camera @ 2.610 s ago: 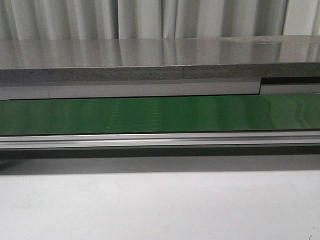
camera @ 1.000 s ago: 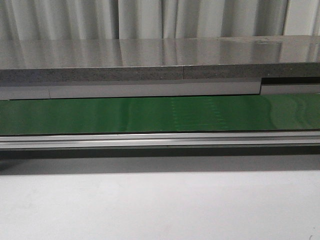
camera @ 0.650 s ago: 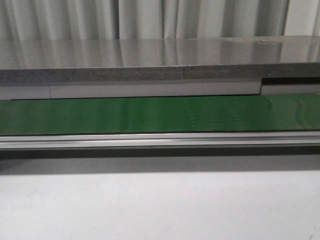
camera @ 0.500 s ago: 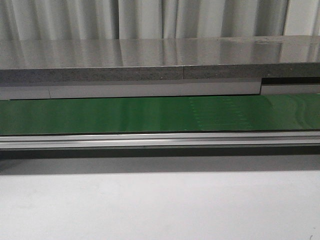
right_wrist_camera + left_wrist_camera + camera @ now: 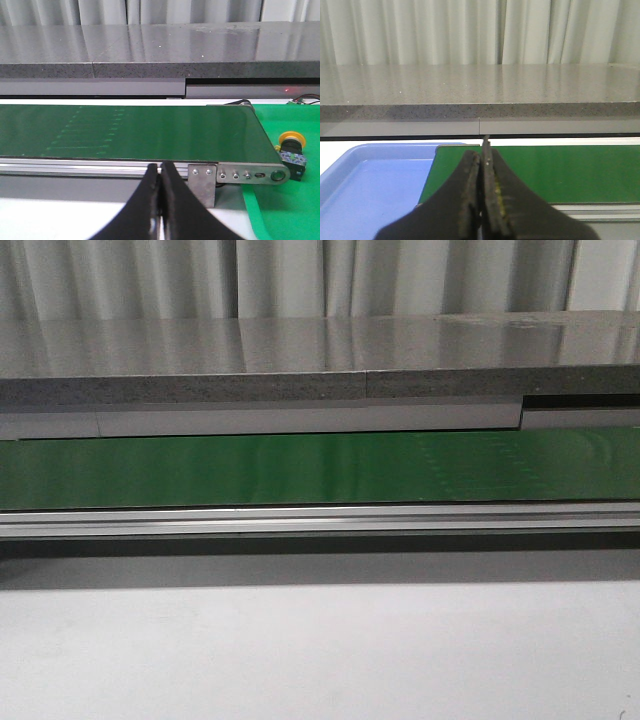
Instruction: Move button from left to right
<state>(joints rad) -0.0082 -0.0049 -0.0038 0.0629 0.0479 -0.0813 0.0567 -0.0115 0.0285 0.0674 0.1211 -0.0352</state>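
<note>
The button (image 5: 292,151), with a yellow round cap on a black body with pale parts, lies on its side in the green tray (image 5: 280,215) just past the conveyor's right end, in the right wrist view only. My right gripper (image 5: 160,167) is shut and empty, in front of the belt's front rail, to the left of the button. My left gripper (image 5: 483,152) is shut and empty, over the left end of the green belt (image 5: 560,172). Neither gripper nor the button shows in the front view.
A green conveyor belt (image 5: 300,468) runs left to right with an aluminium rail (image 5: 320,521) along its front. A blue tray (image 5: 365,185) sits at its left end. A grey stone shelf (image 5: 300,360) and curtains stand behind. A white table (image 5: 320,650) lies in front.
A faint patch of pale lines on the belt has drifted from the middle to the right. Nothing else in the front view has moved.
</note>
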